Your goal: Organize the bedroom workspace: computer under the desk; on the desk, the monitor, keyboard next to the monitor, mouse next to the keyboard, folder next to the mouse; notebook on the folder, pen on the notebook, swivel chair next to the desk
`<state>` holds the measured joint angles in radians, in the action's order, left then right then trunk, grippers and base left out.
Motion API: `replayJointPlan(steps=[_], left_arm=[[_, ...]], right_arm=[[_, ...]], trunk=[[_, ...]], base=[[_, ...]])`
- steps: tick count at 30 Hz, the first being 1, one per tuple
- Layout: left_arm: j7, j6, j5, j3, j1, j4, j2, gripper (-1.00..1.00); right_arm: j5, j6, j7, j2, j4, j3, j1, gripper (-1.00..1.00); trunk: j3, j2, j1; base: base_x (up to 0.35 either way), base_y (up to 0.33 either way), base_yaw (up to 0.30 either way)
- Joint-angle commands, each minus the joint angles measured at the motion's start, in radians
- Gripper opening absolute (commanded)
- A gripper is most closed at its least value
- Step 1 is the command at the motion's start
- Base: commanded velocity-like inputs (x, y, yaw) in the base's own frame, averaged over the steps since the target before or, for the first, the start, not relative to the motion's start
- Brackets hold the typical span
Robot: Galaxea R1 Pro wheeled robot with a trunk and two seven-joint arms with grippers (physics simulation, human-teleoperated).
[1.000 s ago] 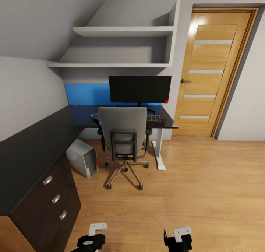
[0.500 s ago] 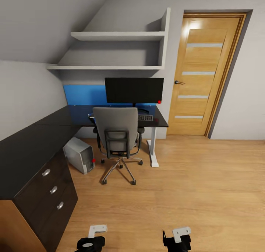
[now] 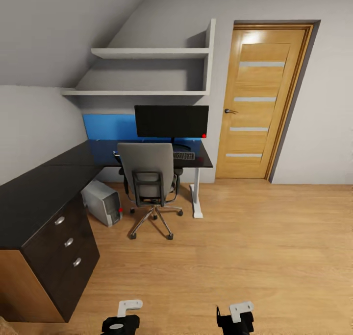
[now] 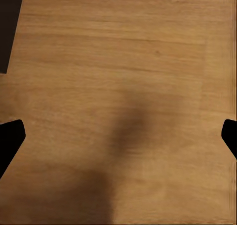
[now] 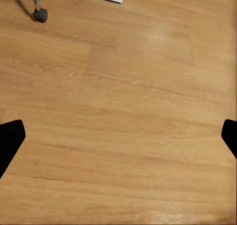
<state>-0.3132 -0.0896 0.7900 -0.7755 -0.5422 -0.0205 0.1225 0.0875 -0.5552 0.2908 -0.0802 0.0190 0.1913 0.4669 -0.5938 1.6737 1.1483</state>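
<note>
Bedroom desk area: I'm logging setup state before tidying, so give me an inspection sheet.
Surface: black-topped L-shaped desk, mostly bare on the near wing.
Job's things: wide black flat monitor stands on the desk; slim dark keyboard lies before it; grey padded swivel chair is pushed up to the desk; light grey tower computer stands on the floor under the desk.
Clutter: nothing seen.
Claws: left claw and right claw open above the wooden floor.
Cables: nothing seen.
Surroundings: white wall shelves, closed wooden door.
</note>
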Motion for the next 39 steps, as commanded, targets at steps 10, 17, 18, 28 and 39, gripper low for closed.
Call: replayJointPlan(steps=[10,17,18,28,39], left_arm=[[-0.003,-0.002,0.010,-0.007,0.000,0.000,-0.003,1.00],[-0.003,-0.002,0.052,-0.007,-0.001,0.000,-0.012,1.00],[-0.003,-0.002,0.053,-0.007,-0.001,0.000,-0.012,1.00],[-0.001,-0.004,0.058,-0.007,0.000,-0.001,-0.017,1.00],[-0.001,-0.004,0.058,-0.008,-0.001,-0.001,-0.018,1.00]], right_arm=[[0.009,0.000,0.010,-0.001,0.001,0.003,0.001,1.00],[0.009,0.000,0.011,-0.001,0.003,0.002,0.001,1.00],[0.009,0.000,0.011,-0.001,0.003,0.002,0.001,1.00],[0.012,0.002,0.011,0.003,0.004,-0.001,0.001,1.00],[0.015,0.011,0.012,0.011,0.004,-0.002,-0.021,1.00]], trunk=[[0.030,-0.070,-0.039],[0.052,-0.119,-0.066],[0.056,-0.126,-0.070],[0.087,-0.196,-0.108],[0.121,-0.273,-0.150]], base=[[-0.110,-0.116,0.000],[0.000,0.000,0.000],[0.000,0.000,0.000],[0.000,0.000,0.000],[0.000,0.000,0.000]])
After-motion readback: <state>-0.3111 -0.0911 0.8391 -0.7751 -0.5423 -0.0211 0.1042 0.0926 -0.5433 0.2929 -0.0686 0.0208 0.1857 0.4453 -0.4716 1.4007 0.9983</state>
